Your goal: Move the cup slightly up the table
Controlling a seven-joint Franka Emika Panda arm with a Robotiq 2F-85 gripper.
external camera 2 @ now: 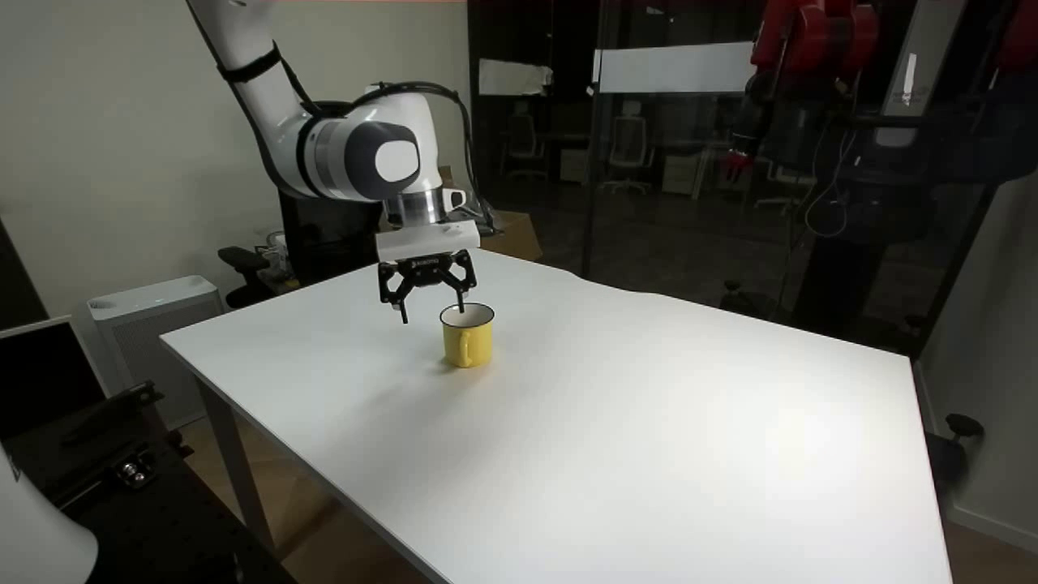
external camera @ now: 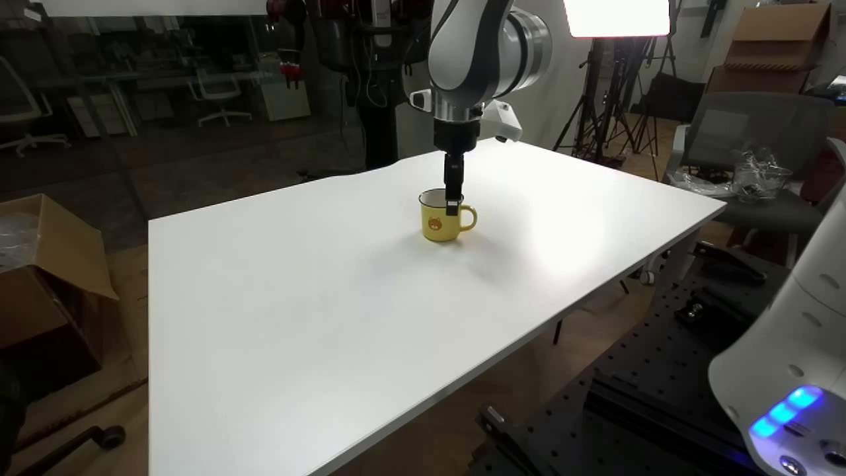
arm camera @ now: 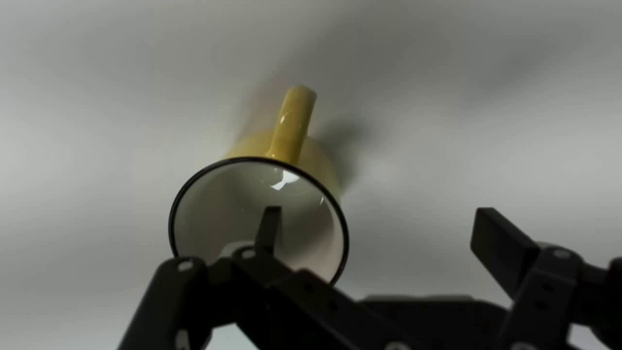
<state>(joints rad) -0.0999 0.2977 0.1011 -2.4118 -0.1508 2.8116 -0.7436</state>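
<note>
1. The cup (external camera 2: 478, 345) stands upright on the bench (external camera 2: 689, 422), partly beneath the pincer (external camera 2: 434, 316).
2. The pincer is spread wide and holds nothing: one finger (arm camera: 268, 228) over or just inside the cup's mouth (arm camera: 243, 194), I cannot tell which, the other outside, the wall (arm camera: 320, 165) between them.
3. By its look the cup is light and stiff and should bear a firm squeeze; the glossy coat may slip, and the dark rim (arm camera: 346, 238) could chip if knocked.
4. Best hold: the wall, a little below the rim, clear of the handle (arm camera: 294, 121). Gripped on one side, the cup will likely want to tip, so a low, slow move suits it.
</note>
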